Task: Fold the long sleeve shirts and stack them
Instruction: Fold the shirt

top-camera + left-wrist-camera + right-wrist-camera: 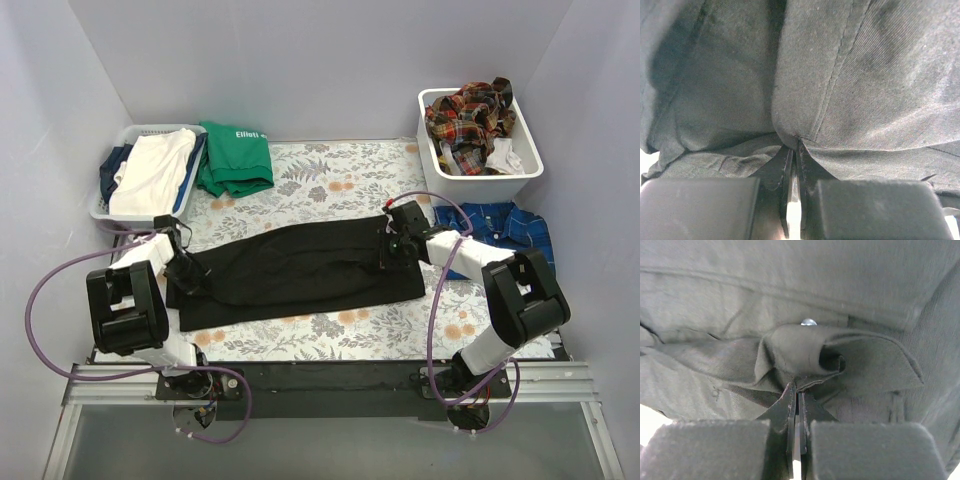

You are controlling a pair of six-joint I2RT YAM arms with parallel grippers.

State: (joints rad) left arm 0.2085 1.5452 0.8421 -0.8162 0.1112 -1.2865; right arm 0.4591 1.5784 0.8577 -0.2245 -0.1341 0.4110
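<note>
Basket [150, 129]: far left, holding white and dark cloth.
Green top [235, 158]: folded just beside the basket, white lettering up.
My left pincer [794, 144]: pressed closed, a pinch of the black shirt [300, 268] caught at its left end.
Black shirt: spread lengthwise across the middle of the floral table [330, 175], between my two pincers.
My right pincer [797, 386]: pressed closed on a rolled fold at the shirt's right end.
Blue plaid shirt [512, 228]: on the table at right, partly behind my right arm.
Red-orange plaid shirts [470, 112]: heaped in the white bin [490, 185], far right corner.
</note>
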